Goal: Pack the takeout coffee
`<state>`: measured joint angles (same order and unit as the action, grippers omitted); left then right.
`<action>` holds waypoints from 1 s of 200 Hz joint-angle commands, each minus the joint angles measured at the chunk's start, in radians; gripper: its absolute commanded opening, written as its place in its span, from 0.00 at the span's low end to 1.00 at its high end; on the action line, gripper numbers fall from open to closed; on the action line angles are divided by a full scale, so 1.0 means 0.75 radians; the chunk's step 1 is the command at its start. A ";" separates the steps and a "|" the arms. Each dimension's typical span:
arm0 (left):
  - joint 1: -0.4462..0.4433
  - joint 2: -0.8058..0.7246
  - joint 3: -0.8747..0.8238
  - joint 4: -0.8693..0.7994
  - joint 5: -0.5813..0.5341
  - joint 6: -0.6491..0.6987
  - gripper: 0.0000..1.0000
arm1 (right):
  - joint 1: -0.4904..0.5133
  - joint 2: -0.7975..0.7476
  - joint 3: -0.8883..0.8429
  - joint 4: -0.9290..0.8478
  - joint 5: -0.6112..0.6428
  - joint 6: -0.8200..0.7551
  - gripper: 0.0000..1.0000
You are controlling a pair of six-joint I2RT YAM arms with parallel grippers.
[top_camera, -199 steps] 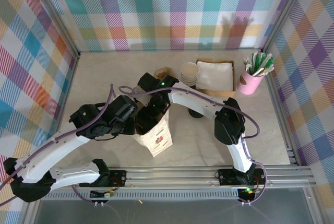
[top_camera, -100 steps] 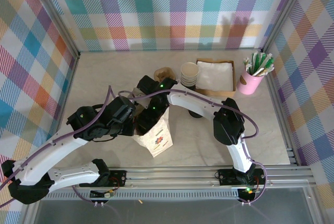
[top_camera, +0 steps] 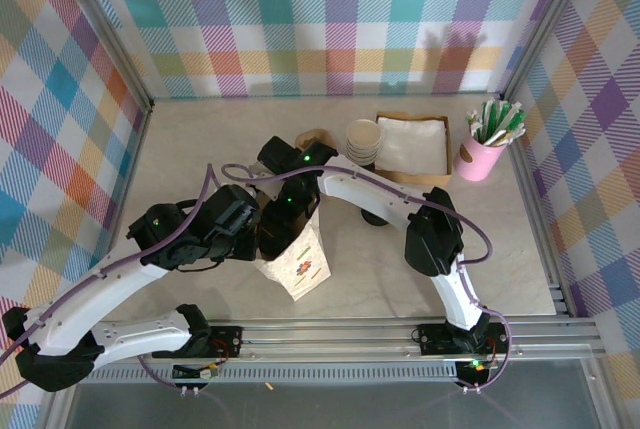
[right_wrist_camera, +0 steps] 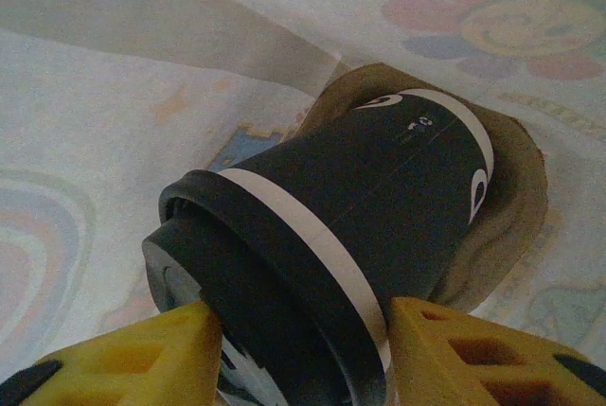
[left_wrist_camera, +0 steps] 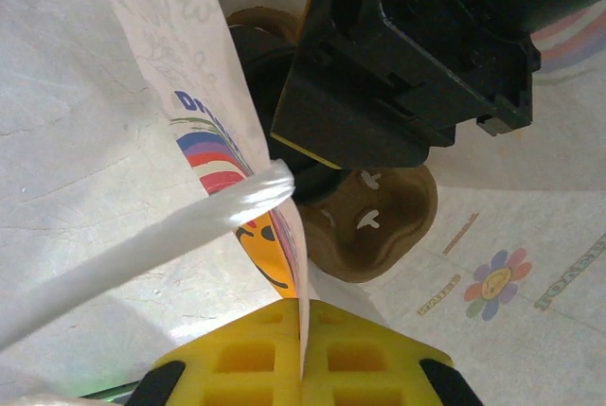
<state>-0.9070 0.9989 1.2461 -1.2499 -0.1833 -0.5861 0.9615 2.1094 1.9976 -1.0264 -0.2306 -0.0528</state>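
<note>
The takeout coffee [right_wrist_camera: 379,207], a dark-sided paper cup with a black lid, lies tilted between the yellow fingers of my right gripper [right_wrist_camera: 303,340], which is closing on it at the lid. Its base rests in a brown pulp carrier [right_wrist_camera: 516,226] inside the white printed paper bag [top_camera: 300,261]. In the top view my right gripper [top_camera: 285,211] reaches down into the bag's mouth. My left gripper [left_wrist_camera: 303,335] is shut on the bag's upper edge, pinching the paper wall [left_wrist_camera: 241,132] and holding the mouth apart. The white handle [left_wrist_camera: 142,245] runs off to the left.
A stack of lidless white-rimmed cups [top_camera: 362,141] and a tray of napkins [top_camera: 412,144] stand at the back. A pink cup of stirrers [top_camera: 482,154] is at the back right. Loose black lids [top_camera: 375,217] lie partly under the right arm.
My right gripper has shifted slightly within the bag's mouth. The left gripper keeps its hold on the bag's edge.
</note>
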 commanded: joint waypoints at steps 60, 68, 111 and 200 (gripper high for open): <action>0.007 -0.014 -0.009 -0.056 0.072 0.004 0.00 | -0.029 0.082 0.038 -0.010 -0.170 0.064 0.53; 0.007 -0.011 -0.010 -0.054 0.072 0.004 0.00 | -0.034 0.080 0.031 -0.015 -0.190 0.066 0.51; 0.007 -0.002 0.003 -0.058 0.069 0.004 0.00 | -0.055 0.053 0.019 -0.045 -0.218 0.071 0.37; 0.007 0.012 0.029 -0.074 0.044 -0.002 0.00 | -0.131 0.055 0.115 -0.084 -0.298 0.352 0.29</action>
<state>-0.9070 1.0023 1.2556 -1.2480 -0.1867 -0.5861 0.9020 2.1368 2.0396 -1.0904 -0.4072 0.0742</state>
